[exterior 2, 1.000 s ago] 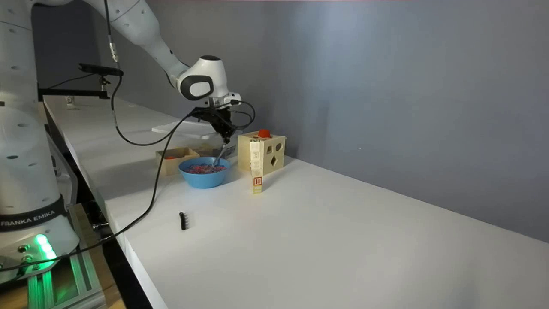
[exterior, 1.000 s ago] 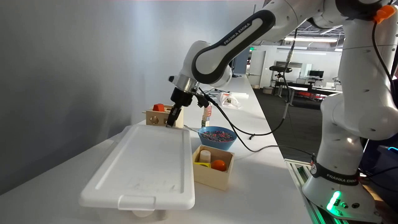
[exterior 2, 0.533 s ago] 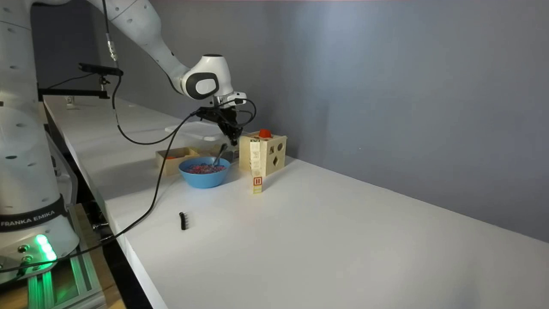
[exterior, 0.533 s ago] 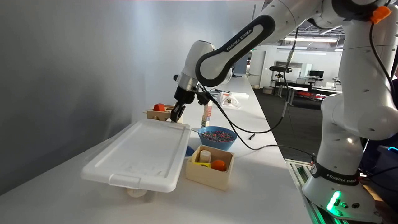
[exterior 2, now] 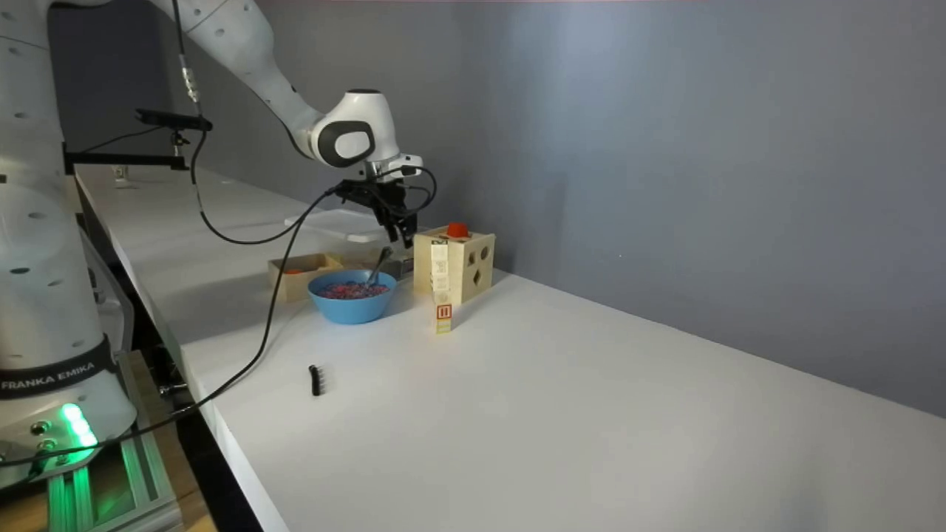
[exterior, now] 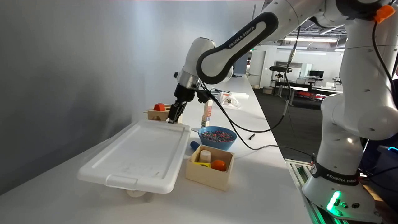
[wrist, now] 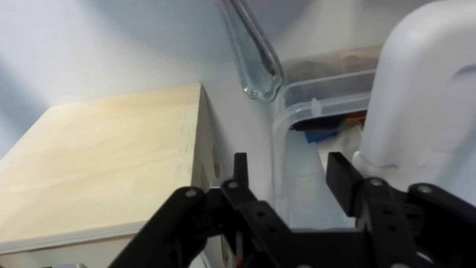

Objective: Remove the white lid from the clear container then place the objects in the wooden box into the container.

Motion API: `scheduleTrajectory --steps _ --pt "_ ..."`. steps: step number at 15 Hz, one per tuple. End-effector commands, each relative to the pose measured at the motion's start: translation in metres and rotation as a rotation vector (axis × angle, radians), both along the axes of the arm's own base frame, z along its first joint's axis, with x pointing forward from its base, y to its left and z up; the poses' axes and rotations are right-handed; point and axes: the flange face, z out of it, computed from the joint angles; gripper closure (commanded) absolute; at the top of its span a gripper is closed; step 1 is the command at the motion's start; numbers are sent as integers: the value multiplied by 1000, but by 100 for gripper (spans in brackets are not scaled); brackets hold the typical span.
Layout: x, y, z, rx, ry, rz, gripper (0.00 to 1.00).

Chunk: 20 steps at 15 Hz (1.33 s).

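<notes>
The claw (wrist: 288, 167) is spread; only an exterior view shows a yellow object (exterior: 203, 164) in the wooden box (exterior: 206, 178).

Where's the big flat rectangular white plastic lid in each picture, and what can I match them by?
In an exterior view: flat rectangular white plastic lid in the lower half, left of centre.
In an exterior view: lid small, left of centre, above the round blue bowl.
Wrist view: rounded corner of the lid, cut off at the right edge.
Shared landmark: shiny metal utensil handle, in all three.
</notes>
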Motion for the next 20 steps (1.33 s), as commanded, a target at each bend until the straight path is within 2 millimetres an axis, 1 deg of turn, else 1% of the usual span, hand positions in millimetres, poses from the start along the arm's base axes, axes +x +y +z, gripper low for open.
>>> scheduleTrajectory --steps 1,2,3,5,6,8,10,11,12,17,19,20 --pt "-12 2 24 -12 -30 -6 10" --pt "-13 2 28 -13 -36 -6 4" --pt "-13 2 32 -13 -43 -5 1" --pt "-16 3 39 -10 -57 2 0" --pt "-17 4 42 -10 -61 7 26" --pt "-17 6 44 1 -66 14 25" --pt "-18 8 45 13 -66 23 40" --pt "-18 9 45 15 -66 24 48" --pt "-18 9 44 16 -61 26 55" --pt "-14 12 27 15 -34 39 89" --pt "-13 16 21 28 -28 54 100" --pt "-12 19 19 38 -27 61 100"
